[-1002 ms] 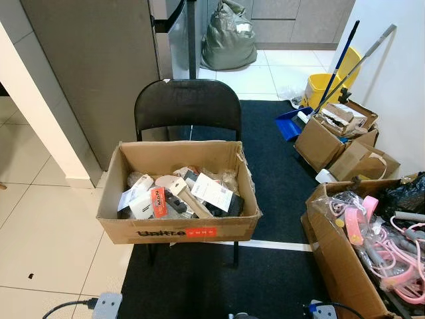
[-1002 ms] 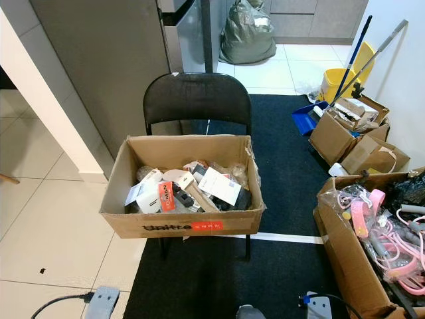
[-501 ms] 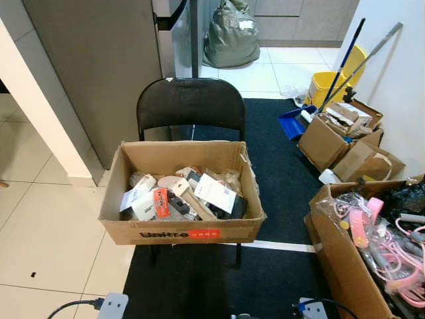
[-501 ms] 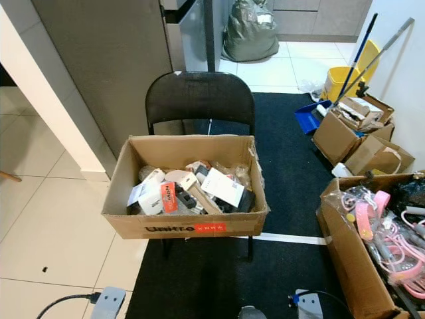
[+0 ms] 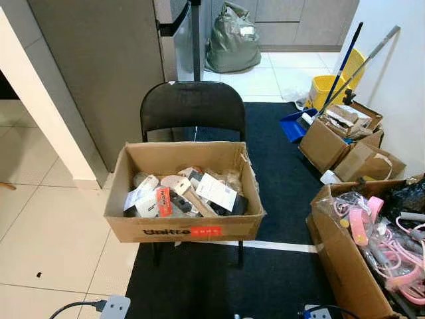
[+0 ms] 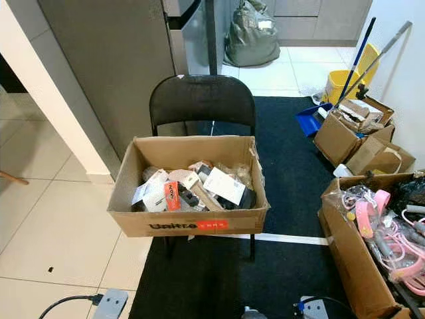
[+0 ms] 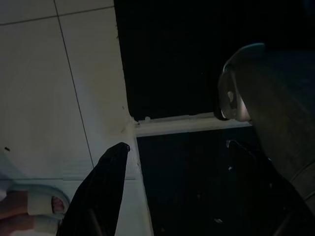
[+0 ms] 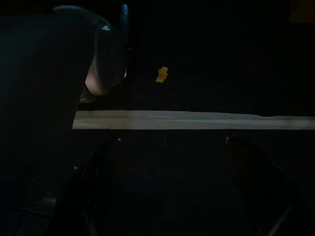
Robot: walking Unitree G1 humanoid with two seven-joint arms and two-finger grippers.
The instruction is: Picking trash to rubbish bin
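While both grippers hang low, fingers (image 7: 101,191) apart, boxed trash (image 5: 180,195) looks light, crushable; pinch the white packet (image 5: 214,191) edge.

left arm: hangs low, pointing down | left gripper (image 7: 174,147): two black fingers (image 7: 98,191) spread apart, holding nothing | right arm: hangs low in shade | right gripper (image 8: 172,142): fingers (image 8: 106,187) dimly seen, spread apart, holding nothing
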